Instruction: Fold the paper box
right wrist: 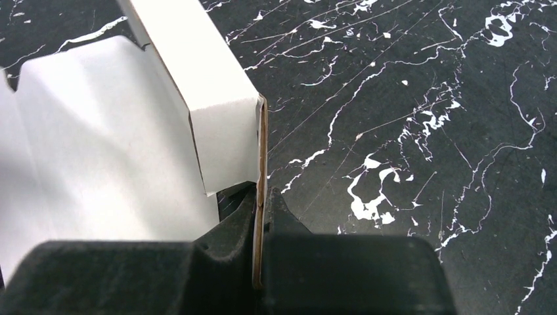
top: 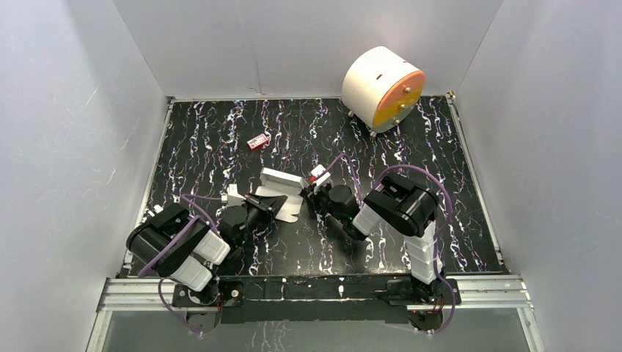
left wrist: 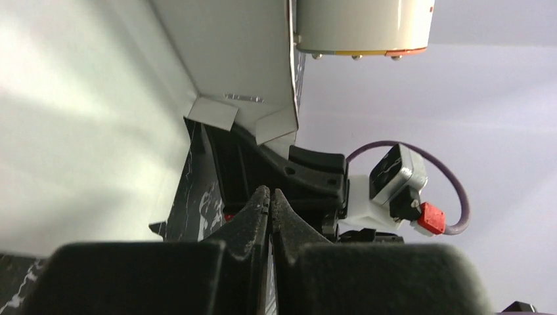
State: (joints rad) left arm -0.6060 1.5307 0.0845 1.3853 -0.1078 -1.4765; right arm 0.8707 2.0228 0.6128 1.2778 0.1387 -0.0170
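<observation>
A paper box [top: 282,180] flap sits pinched in the right jaws; left jaws closed alongside.

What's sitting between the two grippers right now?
The paper box, partly folded, spans the gap between left gripper and right gripper; the top view shows it.

Tiny red item [top: 257,141]: too small from above to name.
Big white cylinder with orange face [left wrist: 364,26]: chopped by the left wrist's top edge.
White cardboard paper box [right wrist: 98,164]: runs off the right wrist's left edge.
</observation>
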